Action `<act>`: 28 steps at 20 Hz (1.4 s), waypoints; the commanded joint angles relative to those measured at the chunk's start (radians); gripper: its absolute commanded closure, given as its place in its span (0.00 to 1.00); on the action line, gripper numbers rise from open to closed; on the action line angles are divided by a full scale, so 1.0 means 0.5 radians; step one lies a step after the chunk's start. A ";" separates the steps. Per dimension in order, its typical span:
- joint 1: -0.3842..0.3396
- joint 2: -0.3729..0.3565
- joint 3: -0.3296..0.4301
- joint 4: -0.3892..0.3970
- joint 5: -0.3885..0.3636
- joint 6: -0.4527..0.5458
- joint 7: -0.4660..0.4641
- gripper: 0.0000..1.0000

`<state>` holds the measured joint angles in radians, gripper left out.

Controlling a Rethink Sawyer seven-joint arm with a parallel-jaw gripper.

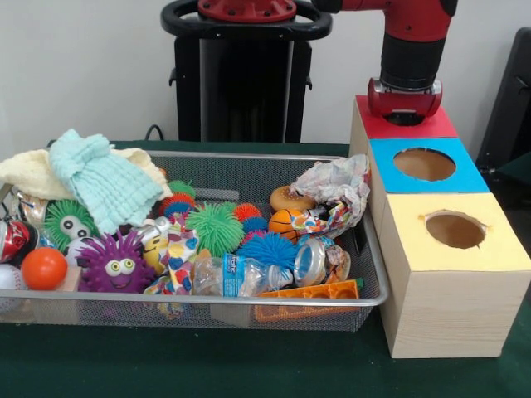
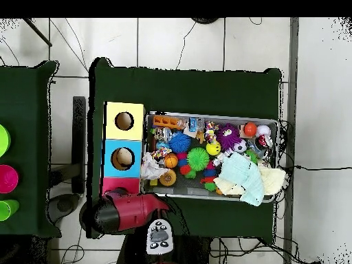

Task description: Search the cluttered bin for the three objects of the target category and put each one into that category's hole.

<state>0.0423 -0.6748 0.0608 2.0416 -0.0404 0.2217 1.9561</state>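
Wire mesh bin [image 1: 369,249], on a green-covered table [image 1: 207,365]: lying inside are a purple spiky ball with eyes [image 1: 114,264], green spiky ball [image 1: 215,229], blue spiky ball [image 1: 267,249], orange ball [image 1: 43,268], mini basketball [image 1: 284,221], plastic bottle [image 1: 236,275], crumpled wrapper [image 1: 336,184] and a light blue cloth [image 1: 104,184] draping the rim.

Wooden box [image 1: 448,311], touching the bin: showing red [image 1: 406,126], blue [image 1: 425,166] and yellow [image 1: 456,232] tops; round holes showing in blue and yellow.

Gripper [image 1: 405,108]: hanging over the red section; finger state cannot be told.

Green table [image 1: 207,365] — mesh bin [image 1: 249,311], wooden box [image 1: 452,307]
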 commanded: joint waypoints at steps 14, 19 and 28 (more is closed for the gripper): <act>-0.105 -0.289 -0.055 -0.046 0.078 0.410 0.211 0.00; -0.123 -0.328 -0.045 -0.036 0.076 0.444 0.195 0.00; -0.127 -0.410 -0.032 -0.027 0.084 0.529 0.198 0.00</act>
<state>0.0376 -0.7637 0.0667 2.0506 -0.0326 0.3362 1.9559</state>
